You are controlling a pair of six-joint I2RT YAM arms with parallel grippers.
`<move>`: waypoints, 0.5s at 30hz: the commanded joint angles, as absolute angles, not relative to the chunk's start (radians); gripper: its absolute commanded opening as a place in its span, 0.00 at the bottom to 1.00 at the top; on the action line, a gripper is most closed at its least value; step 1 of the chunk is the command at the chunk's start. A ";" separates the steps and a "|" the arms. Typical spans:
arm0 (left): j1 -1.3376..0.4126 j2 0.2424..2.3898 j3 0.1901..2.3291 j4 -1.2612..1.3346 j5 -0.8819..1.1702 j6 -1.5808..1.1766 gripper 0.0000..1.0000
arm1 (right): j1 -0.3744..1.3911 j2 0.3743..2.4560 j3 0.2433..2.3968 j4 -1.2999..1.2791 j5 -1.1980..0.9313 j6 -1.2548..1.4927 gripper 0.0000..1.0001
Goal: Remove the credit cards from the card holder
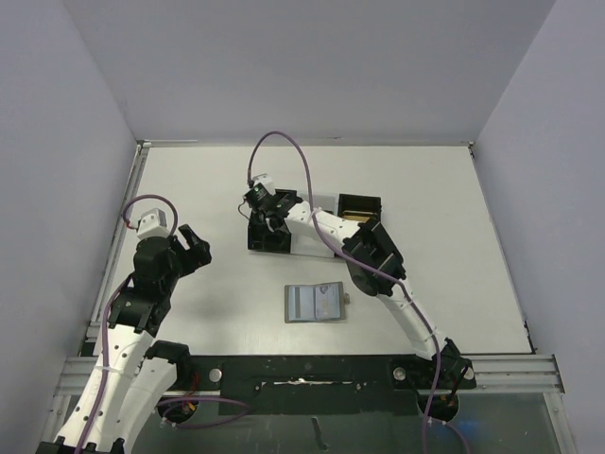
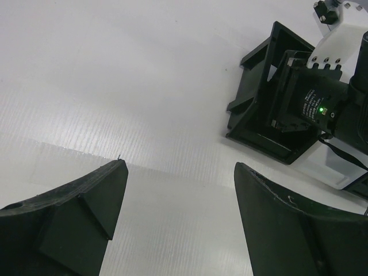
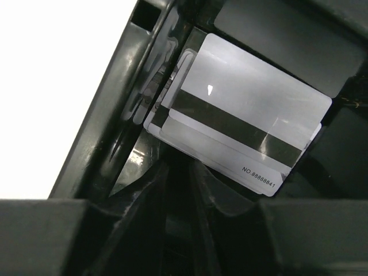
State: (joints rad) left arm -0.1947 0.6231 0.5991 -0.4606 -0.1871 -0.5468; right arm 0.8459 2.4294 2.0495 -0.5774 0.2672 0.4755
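Top card (image 3: 248, 109) covers most of lower cards (image 3: 158, 119).

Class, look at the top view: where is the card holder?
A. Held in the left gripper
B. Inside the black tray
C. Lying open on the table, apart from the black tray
C: the top view shows the card holder lying open, flat on the table, on the near side of the black tray and not touching it.

The open grey bifold card holder (image 1: 314, 303) lies flat on the white table (image 1: 444, 218). Directly behind it sits the black-and-white three-compartment plastic tray (image 1: 359, 202), with stacked white magnetic-stripe cards (image 3: 241, 123) inside one compartment. The left gripper (image 1: 192, 242) hangs well to the holder's left.
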 commanded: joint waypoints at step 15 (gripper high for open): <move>-0.192 0.620 0.637 -0.437 -0.173 -0.557 0.74 | 0.863 2.320 1.794 -0.400 0.272 0.341 0.43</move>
State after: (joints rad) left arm -0.1947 0.6270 0.5991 -0.4610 -0.1829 -0.5468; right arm 0.8536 2.3589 1.8568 -0.3397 0.3485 0.4351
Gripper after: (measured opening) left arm 0.743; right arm 0.407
